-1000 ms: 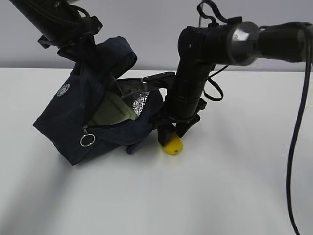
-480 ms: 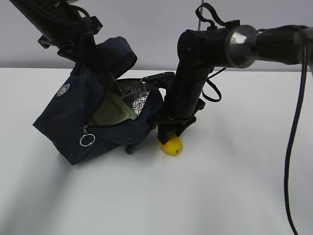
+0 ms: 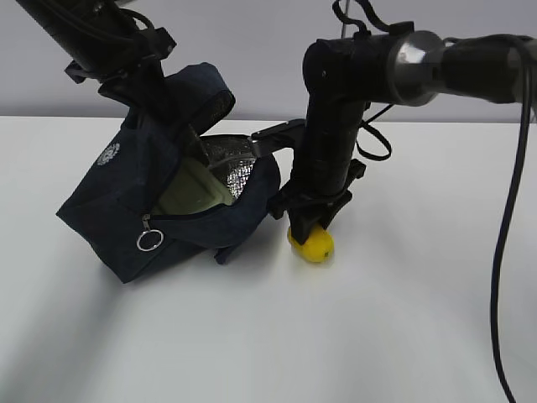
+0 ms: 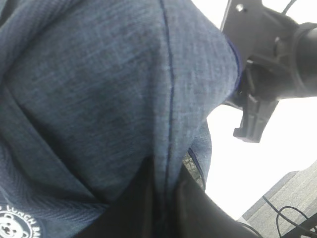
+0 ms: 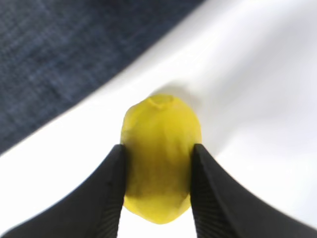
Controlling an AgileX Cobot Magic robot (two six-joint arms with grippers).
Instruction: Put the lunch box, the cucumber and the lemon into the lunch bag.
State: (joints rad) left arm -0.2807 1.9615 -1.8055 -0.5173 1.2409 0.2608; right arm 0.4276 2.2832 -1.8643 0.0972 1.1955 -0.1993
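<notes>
The navy lunch bag [image 3: 109, 206] lies tilted on the white table, its mouth open toward the right and showing silver lining. The sage-green lunch box [image 3: 189, 195] sits inside it. My left gripper [image 3: 138, 80] is shut on the bag's upper fabric and holds it up; in the left wrist view the fabric [image 4: 99, 89] fills the frame and is pinched in the left gripper [image 4: 166, 198]. My right gripper [image 3: 309, 228] is shut on the yellow lemon [image 3: 316, 246] just right of the bag, at table level. In the right wrist view the lemon [image 5: 161, 124] sits in the right gripper [image 5: 157, 151]. The cucumber is out of view.
The bag's silver ring pull [image 3: 148, 241] hangs at its front. A black cable [image 3: 506, 252] drops along the right side. The white table [image 3: 377, 336] extends in front and to the right. My right arm [image 4: 270, 54] shows past the bag's edge.
My right gripper has moved to the right, away from the bag, carrying the lemon with it. The left gripper and the bag have not moved.
</notes>
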